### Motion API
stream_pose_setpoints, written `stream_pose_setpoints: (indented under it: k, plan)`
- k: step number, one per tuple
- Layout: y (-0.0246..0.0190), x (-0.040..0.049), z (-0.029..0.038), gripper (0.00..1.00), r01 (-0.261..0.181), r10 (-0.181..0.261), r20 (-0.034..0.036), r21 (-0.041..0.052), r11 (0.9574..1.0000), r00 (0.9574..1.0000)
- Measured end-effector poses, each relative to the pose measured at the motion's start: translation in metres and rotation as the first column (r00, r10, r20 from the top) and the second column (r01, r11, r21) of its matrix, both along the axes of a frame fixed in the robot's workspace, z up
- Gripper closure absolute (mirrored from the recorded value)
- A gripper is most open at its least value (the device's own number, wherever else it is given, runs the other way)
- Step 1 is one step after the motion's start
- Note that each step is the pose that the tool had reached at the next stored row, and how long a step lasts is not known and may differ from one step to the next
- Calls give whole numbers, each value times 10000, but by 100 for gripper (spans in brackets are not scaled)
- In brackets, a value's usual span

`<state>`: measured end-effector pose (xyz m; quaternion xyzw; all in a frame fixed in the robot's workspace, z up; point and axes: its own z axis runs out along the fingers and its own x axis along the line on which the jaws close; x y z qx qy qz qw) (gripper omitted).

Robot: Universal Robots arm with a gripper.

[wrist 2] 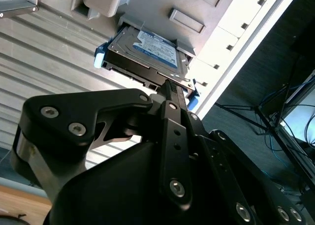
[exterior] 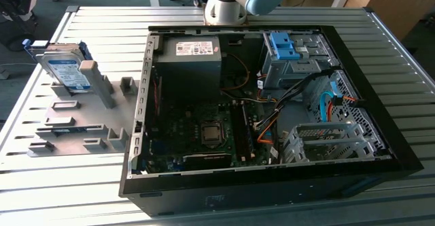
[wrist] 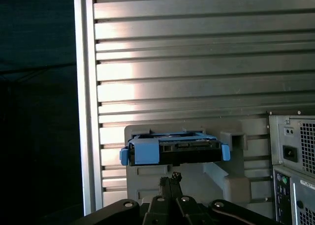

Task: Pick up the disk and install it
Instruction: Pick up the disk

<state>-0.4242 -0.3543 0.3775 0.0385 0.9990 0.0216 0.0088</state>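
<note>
Now the disk (exterior: 66, 69) leans in a grey holder (exterior: 75, 126) on the tabletop (exterior: 286, 17), to the exterior view's left of the open case (exterior: 380, 152). In both wrist views the tool (wrist 2: 170, 87) (wrist: 170, 179), fingers together and empty, is close to the disk's (wrist 2: 147, 52) (wrist: 189, 152) edge.

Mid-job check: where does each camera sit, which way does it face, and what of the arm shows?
Exterior view: off the arm, looking down on the open computer case, with the disk in its grey holder at the exterior view's left; the arm shows beyond the case.
First wrist view: on the arm, looking past the gripper at the disk's end.
Second wrist view: on the arm, looking along the gripper at the disk's labelled face.
All share the disk; both wrist views share the gripper.
</note>
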Motion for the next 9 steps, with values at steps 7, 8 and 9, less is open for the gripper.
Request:
stream_pose_setpoints:
  k: [7, 8, 9]
  plan:
    - [0, -1, 0, 89, -1, 1, 0, 0, 10000, 10000]
    - [0, -1, 0, 89, 0, 0, 0, 0, 10000, 10000]
    - [0, -1, 0, 89, -3, 3, 0, 0, 10000, 10000]
